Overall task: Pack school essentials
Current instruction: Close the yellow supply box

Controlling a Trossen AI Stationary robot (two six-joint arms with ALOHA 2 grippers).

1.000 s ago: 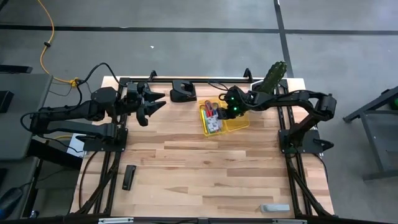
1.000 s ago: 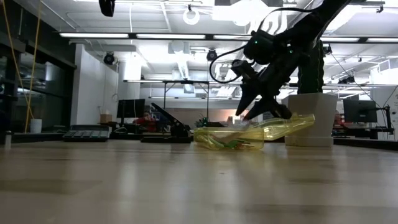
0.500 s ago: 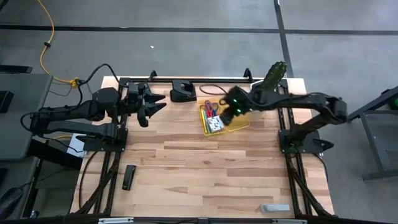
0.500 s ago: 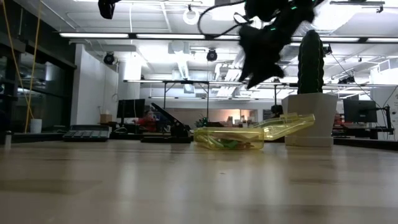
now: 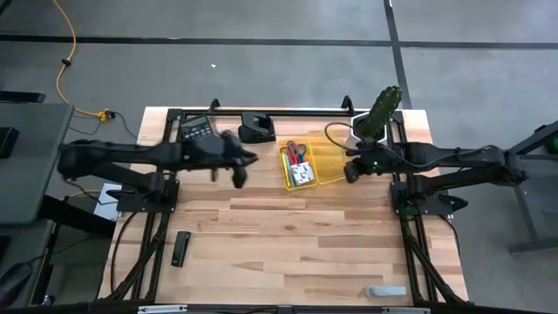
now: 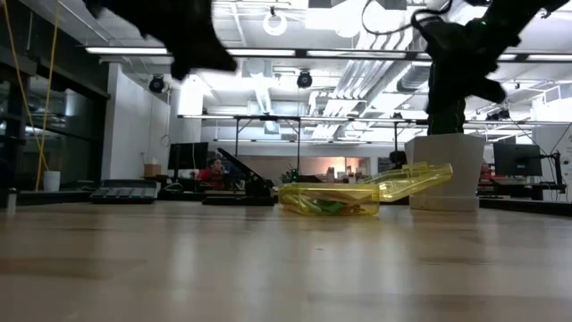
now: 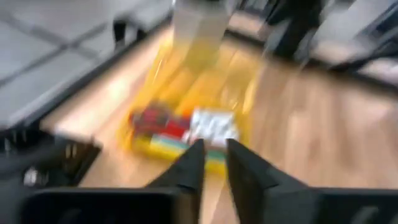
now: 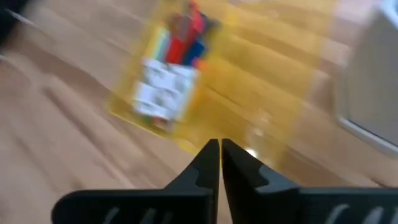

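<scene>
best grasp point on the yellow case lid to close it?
Probably the lid's free edge on the right gripper's side, coming from above: the yellow case lies open, lid propped up toward the white pot, items packed in the other half.

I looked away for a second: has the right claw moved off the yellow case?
Yes. The right claw has pulled back toward the table's right edge; it now sits just past the yellow case, no longer over it.

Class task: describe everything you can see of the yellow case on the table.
The yellow case is see-through plastic, lying open on the wooden table near the far edge. One half holds scissors, coloured pencils and a white pad; the other half looks empty and tilts upward in the low view. No gripper touches it.
</scene>
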